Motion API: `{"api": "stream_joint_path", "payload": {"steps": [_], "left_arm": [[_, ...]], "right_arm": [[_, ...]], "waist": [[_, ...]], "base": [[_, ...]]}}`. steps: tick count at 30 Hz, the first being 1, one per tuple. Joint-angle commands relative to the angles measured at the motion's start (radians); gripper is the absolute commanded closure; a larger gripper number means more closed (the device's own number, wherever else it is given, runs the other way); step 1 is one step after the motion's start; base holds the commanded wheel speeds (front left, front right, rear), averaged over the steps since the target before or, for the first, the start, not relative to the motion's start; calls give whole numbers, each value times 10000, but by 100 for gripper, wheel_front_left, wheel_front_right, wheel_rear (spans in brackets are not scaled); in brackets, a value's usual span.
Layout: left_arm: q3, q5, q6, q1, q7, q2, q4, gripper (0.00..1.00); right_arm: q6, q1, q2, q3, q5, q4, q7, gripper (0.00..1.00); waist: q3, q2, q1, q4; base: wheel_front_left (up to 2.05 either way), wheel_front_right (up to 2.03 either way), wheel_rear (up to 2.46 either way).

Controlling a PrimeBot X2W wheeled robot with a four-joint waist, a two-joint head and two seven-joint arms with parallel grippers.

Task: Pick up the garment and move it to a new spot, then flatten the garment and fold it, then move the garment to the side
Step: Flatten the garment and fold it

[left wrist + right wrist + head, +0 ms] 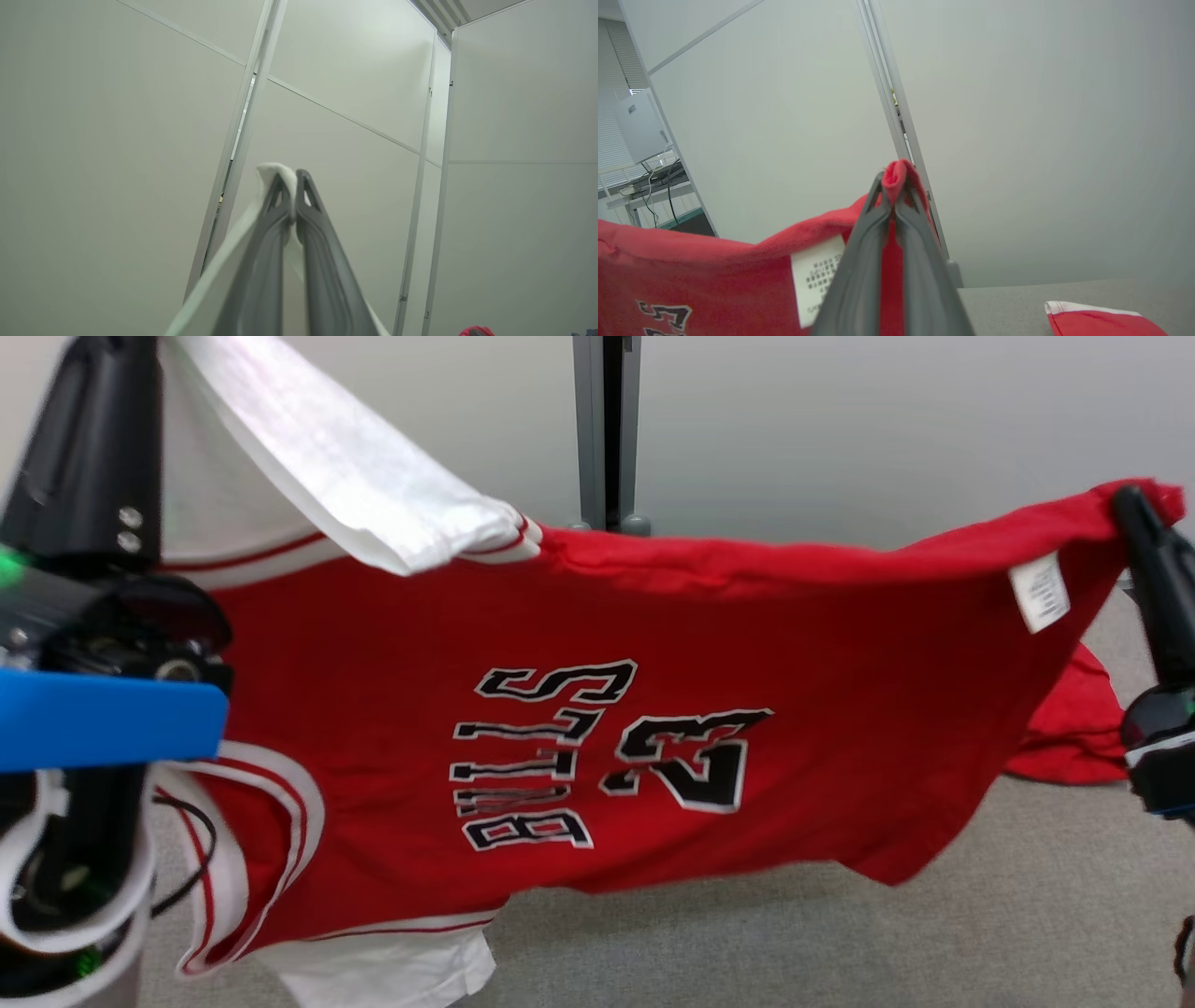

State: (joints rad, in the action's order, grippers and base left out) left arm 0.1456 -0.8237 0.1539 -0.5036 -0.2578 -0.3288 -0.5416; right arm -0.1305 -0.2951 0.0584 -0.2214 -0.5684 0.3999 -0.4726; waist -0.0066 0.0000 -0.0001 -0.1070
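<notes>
The garment (597, 709) is a red jersey with white trim, white sleeves and black "BULLS 23" lettering, hanging stretched in the air between both arms. My left gripper (292, 179) is shut on a white sleeve edge (275, 170) at the upper left of the head view. My right gripper (892, 184) is shut on the red hem corner (896, 172), beside a white care label (817, 275); in the head view the right gripper (1134, 509) stands at the upper right. The jersey's lower edge hangs close over the grey table top.
A grey table top lies below. A grey partition post (607, 429) stands behind the garment's middle, with pale wall panels (117, 140) all around. More red cloth (1074, 737) rests on the table top at the right. A desk with cables (649, 182) shows far left.
</notes>
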Motion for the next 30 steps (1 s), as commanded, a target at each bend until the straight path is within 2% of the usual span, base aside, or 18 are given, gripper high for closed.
{"api": "stream_joint_path", "payload": {"steps": [1, 4, 6, 12, 16, 20, 25, 30], "left_arm": [[-80, 87, 39, -459, -251, -251, -70, 100], [-111, 123, 43, -1404, -755, -555, 98, 100], [-97, -26, -3, -1965, -1000, -627, 434, 100], [227, 229, -257, -3762, -1478, -878, 2093, 100], [576, 910, -524, -5281, -1420, -1068, 3627, 100], [899, 1616, -747, -7143, -1049, -890, 5256, 100], [1152, 2161, -1014, -9282, -52, -364, 7345, 100], [1197, 2093, -1211, -9864, 755, 200, 8659, 100]], "right_arm": [[-4, -263, -36, -172, -171, 305, -193, 100], [-4, -668, -78, -474, -479, 769, -672, 100], [-4, -979, -85, -524, -248, 873, -884, 100], [-4, -2334, -75, 32, 123, -310, -662, 100], [-4, -4069, -79, 448, 904, -1982, -3, 100], [-4, -6259, -72, 563, 1781, -3931, 927, 100], [-3, -8666, -73, 440, 2875, -6455, 1838, 100], [-3, -9786, -74, 137, 3731, -8262, 2403, 100]], "waist": [[94, 0, 1, -47], [413, 0, 1, -133], [706, 0, 1, -166], [1952, 0, 1, -272], [2786, 0, 1, -312], [3518, 0, 1, -294], [4203, 0, 1, -61], [4784, 0, 1, 299]], "base": [[0, 0, 0], [0, 0, 0], [0, 0, 0], [0, 0, 0], [0, 0, 0], [0, 0, 0], [0, 0, 0], [0, 0, 0]]}}
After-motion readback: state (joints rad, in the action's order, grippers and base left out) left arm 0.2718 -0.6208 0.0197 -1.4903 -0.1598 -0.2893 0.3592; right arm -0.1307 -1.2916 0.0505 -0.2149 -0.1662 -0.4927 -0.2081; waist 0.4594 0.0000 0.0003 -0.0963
